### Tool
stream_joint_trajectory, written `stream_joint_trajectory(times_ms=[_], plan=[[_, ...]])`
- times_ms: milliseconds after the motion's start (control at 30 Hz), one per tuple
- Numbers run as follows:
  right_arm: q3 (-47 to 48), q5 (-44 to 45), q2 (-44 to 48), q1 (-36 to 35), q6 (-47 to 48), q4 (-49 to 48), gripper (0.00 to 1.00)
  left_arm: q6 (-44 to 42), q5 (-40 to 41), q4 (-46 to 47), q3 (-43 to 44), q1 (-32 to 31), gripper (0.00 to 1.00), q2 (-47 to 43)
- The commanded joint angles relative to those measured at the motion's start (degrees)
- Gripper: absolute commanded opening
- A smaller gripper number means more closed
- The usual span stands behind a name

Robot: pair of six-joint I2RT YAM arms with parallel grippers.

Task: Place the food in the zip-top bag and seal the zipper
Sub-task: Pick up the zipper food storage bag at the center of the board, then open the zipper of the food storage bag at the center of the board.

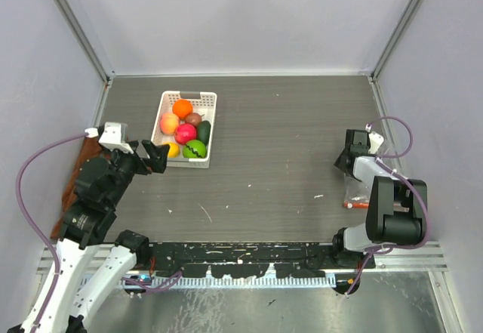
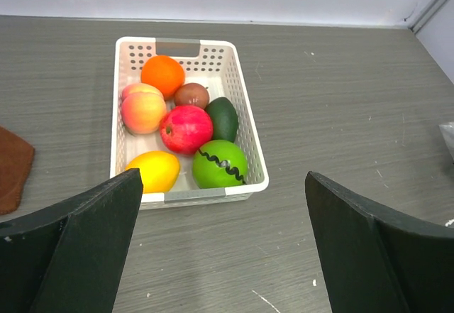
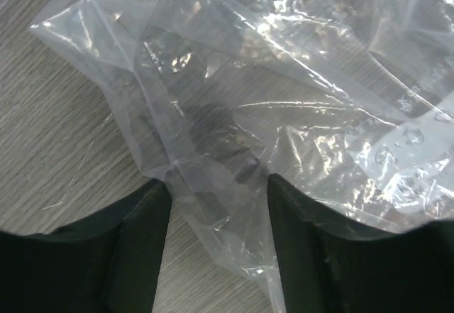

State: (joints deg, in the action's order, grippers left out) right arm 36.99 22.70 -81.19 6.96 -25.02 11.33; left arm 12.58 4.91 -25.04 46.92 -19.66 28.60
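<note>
Left gripper (image 1: pixel 156 155): jaws wide, empty. Right gripper (image 3: pixel 216 199): jaws parted, straddling bag film. White basket (image 2: pixel 250 132): just ahead of left gripper. Zip-top bag (image 3: pixel 298 93): crumpled under right gripper. Food (image 2: pixel 186 128): seven pieces, all in basket.

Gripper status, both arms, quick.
Left gripper: open, holding nothing, facing the white basket.
Right gripper: open, fingers astride a fold of the zip-top bag, not clamped on it.
</note>
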Motion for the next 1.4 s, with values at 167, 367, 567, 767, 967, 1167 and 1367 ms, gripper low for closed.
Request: stream_joint_trajectory(times_ms=[167,367,567,767,967,1167,1367], plan=[[2.16,-12.02,1.72,0.48,0.7,-2.23,0.16,2.2,-10.02,4.25,2.15,-0.87,0.98,4.53],[1.36,-21.56,7.29,-0.82,-1.62,-1.63,0.0,7.54,-15.25,4.35,2.94,-0.99,0.98,8.66],[2.21,-25.57,12.1,-7.87,-7.41,-1.4,0.01,14.76,-21.06,5.09,3.35,-0.99,0.98,14.72],[3.68,-23.64,15.35,-18.7,-14.65,-5.24,0.01,21.24,-27.63,8.99,1.6,-1.55,0.99,20.43],[3.03,-22.76,17.13,-25.8,-21.18,-13.05,0.01,24.63,-25.23,13.91,-0.56,-7.01,0.98,23.53],[2.42,-20.32,17.5,-32.11,-25.41,-18.71,0.01,27.41,-21.87,20.55,-2.69,-13.91,0.96,27.94],[2.09,-18.46,17.78,-36.91,-28.03,-22.08,0.0,28.25,-18.44,26.47,-2.79,-20.91,0.94,34.21]])
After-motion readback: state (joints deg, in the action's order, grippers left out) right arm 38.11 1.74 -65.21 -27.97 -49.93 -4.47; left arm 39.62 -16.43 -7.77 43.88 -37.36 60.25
